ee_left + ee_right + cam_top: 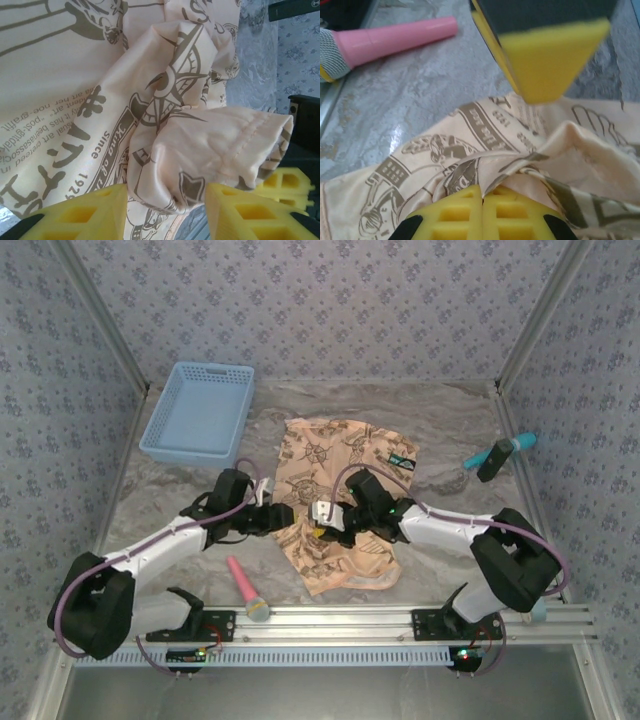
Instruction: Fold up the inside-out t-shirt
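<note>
The inside-out t-shirt (345,465) lies rumpled mid-table, peach-tan with dark brown emblems, and both grippers meet over its near part. In the left wrist view my left gripper (166,196) stands open, its yellow fingers (90,215) apart with a bunched, hemmed fold of the t-shirt (200,145) bulging between them. In the right wrist view my right gripper (482,195) is shut on a thin raised fold of the t-shirt (520,165), its two pads pressed together. A yellow finger of the left gripper (545,60) hangs just beyond that fold.
A blue basket (200,412) stands at the back left. A pink microphone (246,586) lies near the front rail, left of the shirt, and it shows again as the pink microphone (395,42) in the right wrist view. A teal and black tool (498,454) lies at the right.
</note>
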`<move>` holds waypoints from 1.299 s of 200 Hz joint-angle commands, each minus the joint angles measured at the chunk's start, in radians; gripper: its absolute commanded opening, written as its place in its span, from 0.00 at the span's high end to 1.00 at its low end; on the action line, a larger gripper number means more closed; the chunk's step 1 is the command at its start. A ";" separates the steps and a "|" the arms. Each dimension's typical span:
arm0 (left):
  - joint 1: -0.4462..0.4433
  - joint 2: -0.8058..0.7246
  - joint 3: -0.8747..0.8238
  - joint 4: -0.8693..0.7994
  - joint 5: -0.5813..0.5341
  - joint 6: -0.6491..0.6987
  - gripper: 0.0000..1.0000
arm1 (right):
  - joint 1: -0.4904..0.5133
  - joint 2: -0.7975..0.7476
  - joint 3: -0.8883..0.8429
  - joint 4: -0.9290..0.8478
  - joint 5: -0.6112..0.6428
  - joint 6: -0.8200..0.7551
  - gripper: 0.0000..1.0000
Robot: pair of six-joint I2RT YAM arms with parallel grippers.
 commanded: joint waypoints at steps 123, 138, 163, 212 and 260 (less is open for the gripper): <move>-0.059 0.012 -0.037 0.037 0.013 -0.026 0.52 | 0.039 -0.119 0.021 -0.146 -0.025 0.076 0.60; -0.059 0.016 -0.052 0.007 -0.018 -0.022 0.58 | 0.087 -0.112 0.023 -0.215 0.126 0.026 0.59; -0.068 0.024 -0.068 0.018 -0.024 -0.024 0.62 | 0.153 -0.066 0.007 -0.181 0.294 0.035 0.58; -0.116 0.121 -0.025 -0.078 -0.143 0.055 0.74 | 0.167 -0.045 -0.041 -0.074 0.509 0.061 0.87; -0.117 0.192 0.006 -0.139 -0.159 0.143 1.00 | 0.086 -0.140 -0.118 -0.073 0.511 0.030 1.00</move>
